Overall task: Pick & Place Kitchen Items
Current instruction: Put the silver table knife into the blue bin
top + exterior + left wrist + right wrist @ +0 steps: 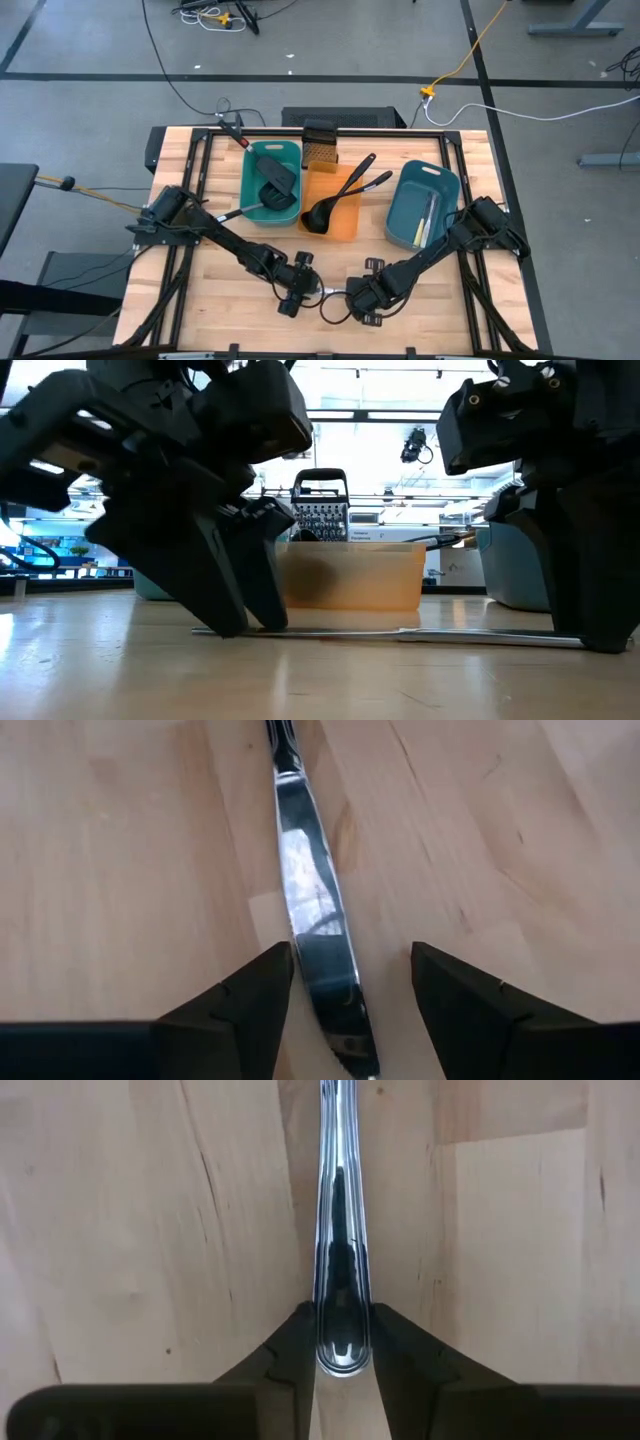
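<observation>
Knife handover, bottom centre of the high view.
Right gripper pinches the knife handle on the table; left gripper gapes around the blade. Next: lift toward a tray.

You have bare wooden tabletop at the front corners. Both dark grippers, left gripper and right gripper, crowd the front centre over a flat silvery table knife. Behind, the teal rectangular tray, orange rectangular tray and blue rectangular tray block passage.
</observation>
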Motion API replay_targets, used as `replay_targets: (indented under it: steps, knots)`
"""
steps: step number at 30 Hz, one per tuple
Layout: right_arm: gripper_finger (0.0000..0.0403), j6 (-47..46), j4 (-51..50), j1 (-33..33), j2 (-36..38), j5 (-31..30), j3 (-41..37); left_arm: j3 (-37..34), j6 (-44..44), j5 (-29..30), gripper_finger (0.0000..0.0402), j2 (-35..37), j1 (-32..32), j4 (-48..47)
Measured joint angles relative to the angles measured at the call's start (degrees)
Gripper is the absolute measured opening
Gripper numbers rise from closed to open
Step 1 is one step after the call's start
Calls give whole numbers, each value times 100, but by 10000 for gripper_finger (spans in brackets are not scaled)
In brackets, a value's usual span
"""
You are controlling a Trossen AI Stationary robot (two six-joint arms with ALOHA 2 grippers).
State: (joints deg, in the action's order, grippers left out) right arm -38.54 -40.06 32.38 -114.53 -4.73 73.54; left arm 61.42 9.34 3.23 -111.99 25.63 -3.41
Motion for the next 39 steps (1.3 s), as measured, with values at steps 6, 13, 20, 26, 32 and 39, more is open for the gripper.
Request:
replay_targets:
  steps: [6, 13, 20, 26, 32, 39]
  knots:
    - [91, 0, 39, -7, 21, 31, -2, 14, 12, 301, 213, -177, -7, -2]
    - [91, 89, 47, -113, 66, 367, -4, 12, 57, 390, 213, -269, -39, -15]
    - [79, 354, 65, -315, 171, 844, -13, 14, 77, 456, 213, -345, -48, 71]
    - [38, 530, 42, -391, 171, 901, -13, 3, 71, 439, 213, -347, -50, 90]
    - [21, 560, 23, -387, 171, 826, -13, 3, 62, 424, 194, -347, -82, 84]
    - [22, 540, 49, -387, 171, 824, -9, 27, 233, 446, 101, -507, -257, 219]
